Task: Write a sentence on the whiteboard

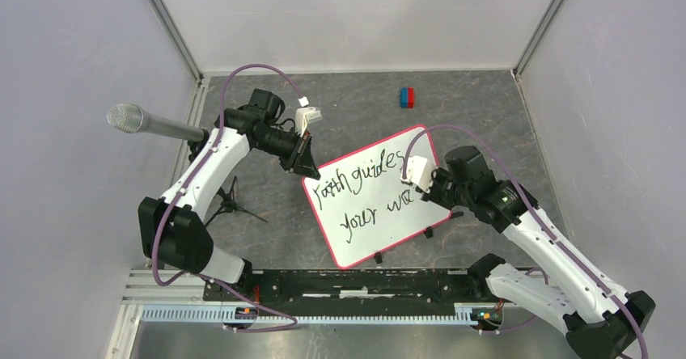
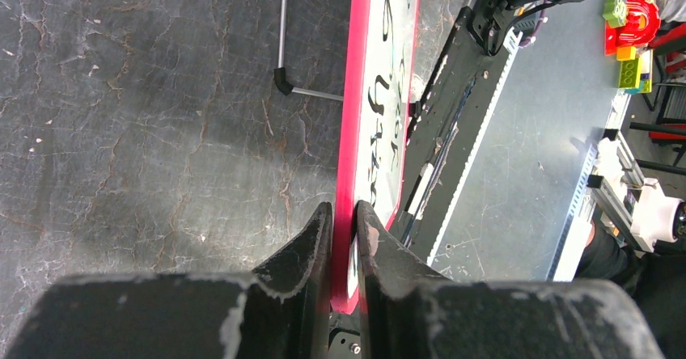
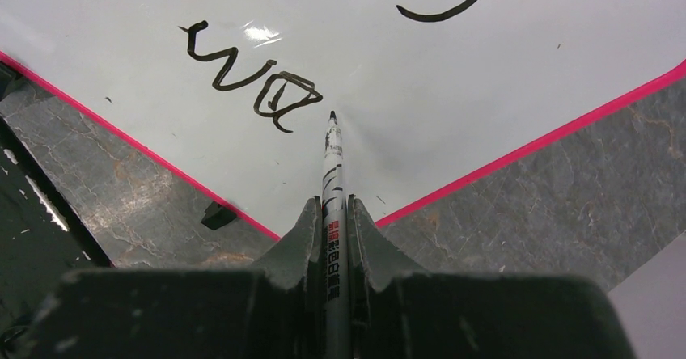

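Note:
The whiteboard (image 1: 368, 225), white with a red-pink rim, lies tilted on the dark table in the top view. The sentence (image 1: 356, 183) on it reads about "Faith guides" above "your wa". My left gripper (image 1: 305, 165) is shut on the board's far left corner; in the left wrist view its fingers (image 2: 311, 238) pinch the red rim (image 2: 353, 133). My right gripper (image 1: 426, 183) is shut on a marker (image 3: 332, 181). The marker's tip hovers or rests just right of the letters "wa" (image 3: 251, 84) on the whiteboard (image 3: 453, 92).
A grey microphone (image 1: 150, 123) stands on a black stand at the left. A small red and blue block (image 1: 406, 97) sits at the back of the table. The black stand (image 1: 230, 205) is beside the left arm. A black rail (image 1: 356, 282) runs along the near edge.

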Action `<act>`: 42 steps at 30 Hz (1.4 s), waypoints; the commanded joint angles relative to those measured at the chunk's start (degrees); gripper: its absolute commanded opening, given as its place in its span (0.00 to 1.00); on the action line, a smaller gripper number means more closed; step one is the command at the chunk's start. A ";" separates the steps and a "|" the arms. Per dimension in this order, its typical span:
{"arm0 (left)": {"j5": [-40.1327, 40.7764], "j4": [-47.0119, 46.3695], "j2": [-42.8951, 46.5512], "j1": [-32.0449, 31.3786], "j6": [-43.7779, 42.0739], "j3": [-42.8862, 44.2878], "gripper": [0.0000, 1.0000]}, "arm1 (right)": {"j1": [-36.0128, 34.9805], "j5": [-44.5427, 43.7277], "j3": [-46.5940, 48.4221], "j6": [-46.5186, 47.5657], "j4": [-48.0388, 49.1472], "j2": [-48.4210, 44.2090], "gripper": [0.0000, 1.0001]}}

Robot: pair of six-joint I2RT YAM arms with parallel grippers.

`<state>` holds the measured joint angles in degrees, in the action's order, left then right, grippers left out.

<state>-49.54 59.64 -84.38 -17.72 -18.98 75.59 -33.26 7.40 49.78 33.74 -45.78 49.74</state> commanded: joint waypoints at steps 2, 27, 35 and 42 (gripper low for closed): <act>1.55 2.68 -0.13 -1.27 -3.16 0.21 0.02 | 0.10 -1.10 -0.77 -0.09 3.98 0.51 0.00; 1.49 2.68 -0.39 -1.31 -3.15 0.88 0.02 | 1.85 -1.61 -5.25 0.15 2.86 0.26 0.00; 1.47 2.68 -0.27 -1.29 -3.11 0.79 0.02 | 1.83 -4.13 -3.02 1.56 2.79 0.57 0.00; 1.63 2.70 -0.26 -1.31 -3.25 0.70 0.02 | 2.75 -6.02 -0.61 1.40 4.63 1.55 0.00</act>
<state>-49.54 59.90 -84.38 -17.87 -18.98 75.59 -31.48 4.89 46.72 34.37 -44.18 50.37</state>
